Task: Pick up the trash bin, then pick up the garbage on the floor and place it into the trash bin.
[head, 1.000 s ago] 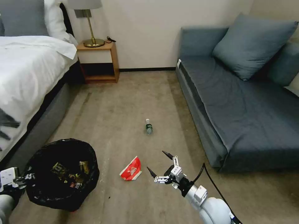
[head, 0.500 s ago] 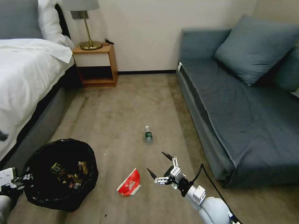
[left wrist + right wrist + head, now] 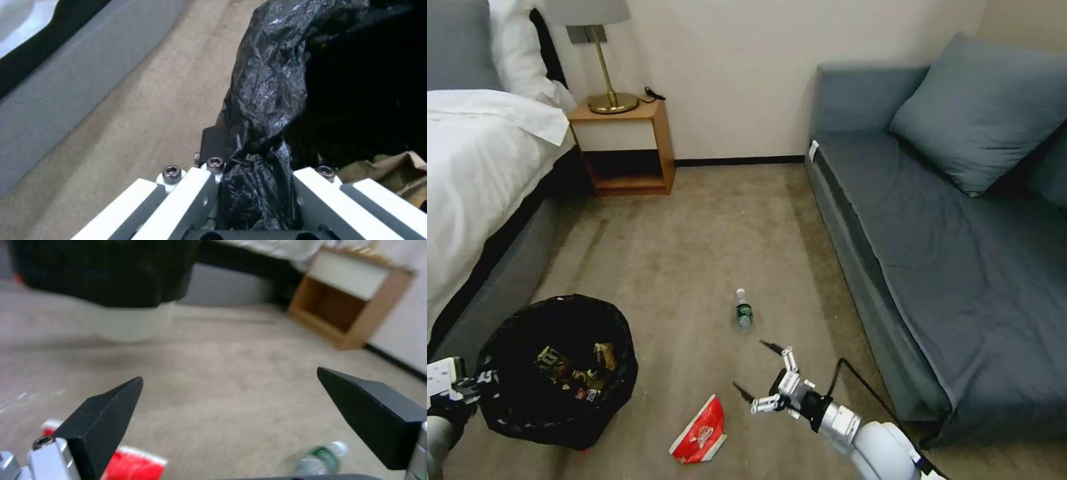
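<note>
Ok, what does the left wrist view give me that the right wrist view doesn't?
Left wrist: the left gripper shut on the trash bin rim's black liner, tan paper bag inside, bed base alongside.

Right wrist: the open right gripper above the floor, the red-and-white wrapper and small bottle lying below it, nightstand beyond.

Both: the bin's black liner and beige carpet.

The floor [image 3: 694, 240] carries a red wrapper [image 3: 699, 438] and bottle [image 3: 743, 311].
</note>
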Robot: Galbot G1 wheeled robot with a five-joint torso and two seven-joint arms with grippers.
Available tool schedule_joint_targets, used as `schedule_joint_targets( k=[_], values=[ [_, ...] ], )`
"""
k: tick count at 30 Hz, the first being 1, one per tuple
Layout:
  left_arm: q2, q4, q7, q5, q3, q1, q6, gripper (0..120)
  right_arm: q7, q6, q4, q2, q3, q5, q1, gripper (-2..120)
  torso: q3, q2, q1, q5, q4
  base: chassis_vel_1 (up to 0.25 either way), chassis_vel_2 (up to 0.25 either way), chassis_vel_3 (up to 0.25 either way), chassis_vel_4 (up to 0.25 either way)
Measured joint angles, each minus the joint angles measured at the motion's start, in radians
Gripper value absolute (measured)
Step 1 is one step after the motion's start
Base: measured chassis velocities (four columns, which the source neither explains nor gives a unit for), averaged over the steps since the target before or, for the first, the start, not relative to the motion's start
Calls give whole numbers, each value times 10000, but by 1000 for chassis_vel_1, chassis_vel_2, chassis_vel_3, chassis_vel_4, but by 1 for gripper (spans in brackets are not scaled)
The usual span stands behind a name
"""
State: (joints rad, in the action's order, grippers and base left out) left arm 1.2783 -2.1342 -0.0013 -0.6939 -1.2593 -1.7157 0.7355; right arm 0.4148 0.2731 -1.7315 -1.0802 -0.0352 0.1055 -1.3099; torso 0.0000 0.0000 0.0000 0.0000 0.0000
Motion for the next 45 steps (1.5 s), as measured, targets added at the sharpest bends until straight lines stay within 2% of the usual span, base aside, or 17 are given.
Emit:
schedule_joint_targets(
  k=[1, 3, 4, 5, 6, 8, 11, 12, 16, 22, 26, 27, 30, 35, 39, 42, 45],
  values=[
    [0, 0, 0, 0, 0, 0, 0, 3, 0, 0, 0, 0, 0, 0, 0, 100, 0, 0, 0, 0, 0, 0, 0, 0, 0],
    [-54, 47, -25, 5, 26, -2, 0, 3, 1470, -591, 319, 158, 131, -435, 613, 100, -1, 0, 0, -1, 0, 0, 0, 0, 0],
    [-54, 47, -25, 5, 26, -2, 0, 3, 1470, -591, 319, 158, 131, -435, 613, 100, -1, 0, 0, -1, 0, 0, 0, 0, 0],
    [-76, 51, -39, 10, 33, 23, 0, 3, 2162, -812, 597, 265, 387, -602, 1113, 100, -1, 0, 0, -2, 2, 0, 0, 0, 0],
    [-91, 52, -47, 13, 33, 49, 0, 3, 2444, -866, 863, 325, 732, -617, 1593, 100, 0, 0, 0, -1, 0, 0, 0, 0, 0],
    [-101, 52, -52, 14, 28, 61, 0, 3, 2536, -878, 1106, 347, 1027, -566, 1976, 100, -1, 0, 0, 0, -1, 0, 0, 0, 0],
    [-98, 133, -62, 26, 25, 79, 0, 3, 2965, -764, 2238, 129, 2152, -47, 3314, 100, 0, -1, 0, 1, 3, 0, 0, 0, 0],
    [-98, 133, -62, 26, 25, 79, 0, 3, 2965, -764, 2238, 129, 2152, -47, 3314, 100, 0, -1, 0, 1, 3, 0, 0, 0, 0],
    [-16, 249, -84, 76, -37, 70, 0, 3, 3869, -717, 3831, -635, 3256, 3, 4756, 100, 0, -1, 0, -1, 2, 0, 0, 0, 0],
    [52, 273, -86, 91, -138, 12, 0, 3, 4364, -633, 5176, -1442, 3839, 349, 5655, 100, 1, -1, 0, 0, 3, 0, 0, 0, 0],
    [67, 332, -80, 105, -151, -2, 0, 3, 4685, -514, 6497, -2284, 4243, 620, 6276, 100, 0, -1, 1, 0, 2, 0, 0, 0, 0],
    [67, 332, -80, 105, -151, -2, 0, 3, 4685, -514, 6497, -2284, 4243, 620, 6276, 100, 0, -1, 1, 0, 2, 0, 0, 0, 0],
    [39, 289, -70, 107, -152, 12, 0, 3, 5068, -254, 7760, -2949, 4386, 962, 6611, 100, 1, -1, 0, -1, 2, 0, 0, 0, 0],
    [23, 179, -49, 87, -153, 88, 0, 3, 5215, 198, 9117, -3668, 4195, 1618, 6795, 100, 0, -1, 0, -1, -1, 0, 0, 0, 0],
    [1, 232, -45, 85, -155, 80, 0, 3, 5256, 375, 9614, -4005, 4105, 2047, 6808, 99, 0, -1, 0, -2, 1, 0, 0, 0, 0],
    [-5, 264, -45, 85, -155, 89, 0, 3, 5269, 436, 9747, -4118, 4114, 2250, 6807, 95, 0, -1, 0, -2, 1, 0, 0, 0, 0],
    [2, 271, -46, 85, -149, 131, 0, 3, 5307, 498, 9885, -4256, 4125, 2465, 6803, 82, 0, -1, 0, -1, 0, 0, 0, 0, 0]
  ],
)
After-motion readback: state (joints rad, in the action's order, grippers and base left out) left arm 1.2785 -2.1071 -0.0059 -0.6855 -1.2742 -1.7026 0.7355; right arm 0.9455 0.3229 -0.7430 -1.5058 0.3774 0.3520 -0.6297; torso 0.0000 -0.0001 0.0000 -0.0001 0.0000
